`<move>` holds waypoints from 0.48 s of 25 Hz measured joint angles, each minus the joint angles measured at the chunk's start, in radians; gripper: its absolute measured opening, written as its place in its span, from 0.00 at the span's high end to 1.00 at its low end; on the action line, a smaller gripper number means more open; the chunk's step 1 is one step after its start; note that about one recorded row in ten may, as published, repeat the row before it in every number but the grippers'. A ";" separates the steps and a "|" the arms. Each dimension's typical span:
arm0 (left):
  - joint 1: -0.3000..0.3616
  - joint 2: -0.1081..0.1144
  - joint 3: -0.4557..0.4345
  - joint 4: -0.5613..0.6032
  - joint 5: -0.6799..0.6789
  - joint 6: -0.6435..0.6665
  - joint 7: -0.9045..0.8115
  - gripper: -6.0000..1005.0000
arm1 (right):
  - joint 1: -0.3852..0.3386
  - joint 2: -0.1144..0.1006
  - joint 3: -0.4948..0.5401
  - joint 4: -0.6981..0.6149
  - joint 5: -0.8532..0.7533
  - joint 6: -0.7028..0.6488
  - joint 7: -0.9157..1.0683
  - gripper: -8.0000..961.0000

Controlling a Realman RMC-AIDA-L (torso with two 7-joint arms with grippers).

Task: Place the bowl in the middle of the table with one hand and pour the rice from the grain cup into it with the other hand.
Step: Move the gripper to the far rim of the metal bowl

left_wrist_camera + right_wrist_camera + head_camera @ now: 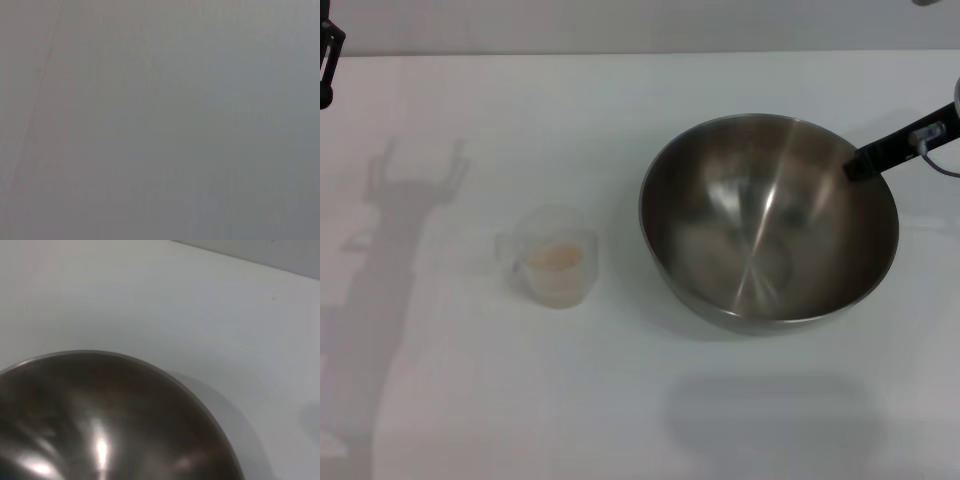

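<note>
The steel bowl (pixel 770 225) is on the right half of the white table (pixel 640 420). My right gripper (pixel 865 160) reaches in from the right edge and is shut on the bowl's far right rim. The right wrist view shows the bowl (pixel 100 425) close up. The clear grain cup (pixel 555 265) stands upright left of the bowl, apart from it, with pale rice (pixel 555 258) inside. My left gripper (pixel 328 60) hangs at the far left edge, well away from the cup. Its shadow on the table shows two fingers apart. The left wrist view shows only a plain grey surface.
The left arm's shadow (pixel 415 200) lies on the table left of the cup. A faint shadow (pixel 770 415) lies in front of the bowl. The table's far edge (pixel 640 52) meets a grey wall.
</note>
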 joint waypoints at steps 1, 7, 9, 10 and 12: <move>0.001 0.000 0.000 -0.001 0.000 0.000 0.000 0.14 | -0.004 0.002 0.001 -0.016 0.010 -0.001 0.000 0.95; 0.001 0.000 0.000 -0.003 0.000 0.000 0.000 0.14 | -0.021 0.004 0.013 -0.081 0.053 -0.012 -0.007 0.96; 0.001 0.000 0.000 -0.003 0.000 0.000 0.000 0.14 | -0.026 0.004 0.013 -0.094 0.067 -0.013 -0.013 0.96; 0.001 0.000 0.000 -0.003 0.000 0.000 0.000 0.14 | -0.032 0.004 0.013 -0.110 0.086 -0.015 -0.020 0.96; 0.001 0.000 0.000 -0.004 0.000 0.000 0.000 0.14 | -0.040 0.005 0.014 -0.134 0.131 -0.016 -0.035 0.97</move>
